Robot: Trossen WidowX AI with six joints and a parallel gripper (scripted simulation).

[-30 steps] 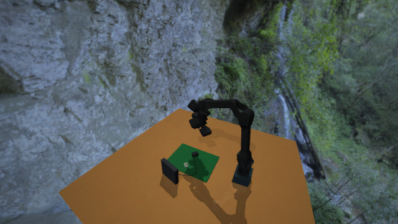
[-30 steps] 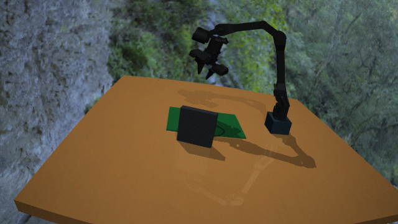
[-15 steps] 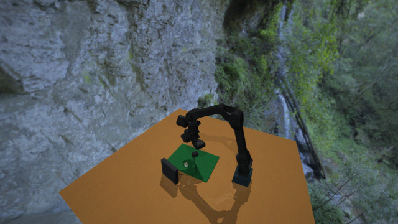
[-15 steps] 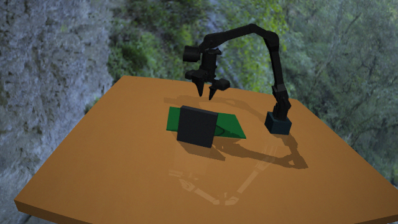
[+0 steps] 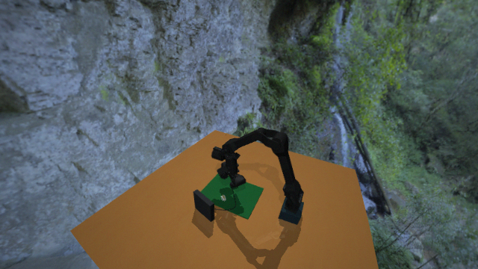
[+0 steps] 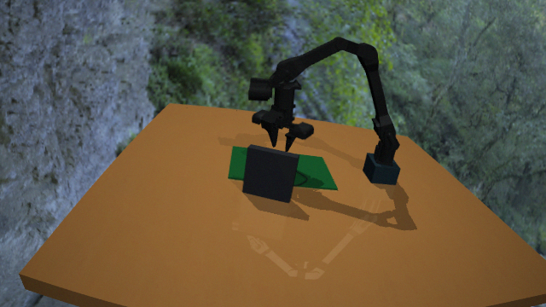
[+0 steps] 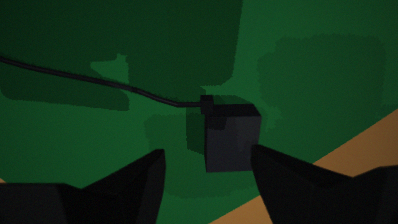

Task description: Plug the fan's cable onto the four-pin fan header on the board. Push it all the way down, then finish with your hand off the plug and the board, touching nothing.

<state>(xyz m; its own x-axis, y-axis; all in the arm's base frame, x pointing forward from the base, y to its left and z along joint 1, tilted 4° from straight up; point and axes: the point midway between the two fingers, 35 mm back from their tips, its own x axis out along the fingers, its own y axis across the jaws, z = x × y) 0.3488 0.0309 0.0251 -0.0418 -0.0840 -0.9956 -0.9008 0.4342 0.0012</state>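
Setting: outdoors, a ravine. Grey rock face (image 5: 131, 75) (image 6: 72, 107), green foliage (image 5: 411, 112) (image 6: 448, 85) and a thin waterfall (image 5: 343, 138) lie beyond the claw (image 5: 229, 179) (image 6: 280, 148) (image 7: 208, 156).

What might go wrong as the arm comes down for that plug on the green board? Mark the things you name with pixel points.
The plug (image 7: 232, 144) sits nearer the right-hand finger in the wrist view, so the pincer (image 5: 234, 186) (image 6: 280, 148) (image 7: 208, 156) could nudge or land on it unless it recenters. The cable (image 5: 236, 202) (image 6: 304, 176) (image 7: 80, 78) curves across the board (image 5: 252, 198) (image 6: 317, 168) (image 7: 310, 65) and might snag or tug the plug askew when lifted.
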